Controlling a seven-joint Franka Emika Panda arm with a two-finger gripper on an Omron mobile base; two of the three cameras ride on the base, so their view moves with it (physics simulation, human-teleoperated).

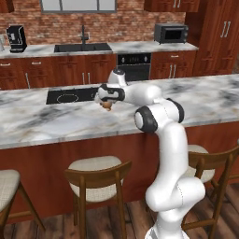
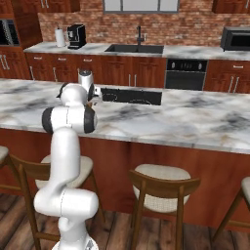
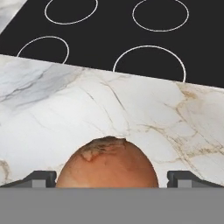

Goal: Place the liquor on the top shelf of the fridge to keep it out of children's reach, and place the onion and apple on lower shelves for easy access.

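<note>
The claw stands wide open, its two dark fingertips set apart on either side of the onion, which sits between them on the table without either tip touching it. In the left base view the claw hangs just over the onion, a small tan ball on the marble beside the black cooktop.

The table is a long island of white marble with grey and tan veins, on a reddish wooden base. The cooktop is let flush into it, and the hand view shows four white ring burners on it.

Three wooden stools with pale cushions stand along the near side of the island in the left base view, one of them just left of the arm. The floor is dark wood planks.

Behind the island runs a second marble counter against a red brick wall, with reddish cupboards below. On it or in it are one black sink with a tap, one black coffee machine, one microwave and one built-in oven. A white paper roll stands by the coffee machine in the right base view.
</note>
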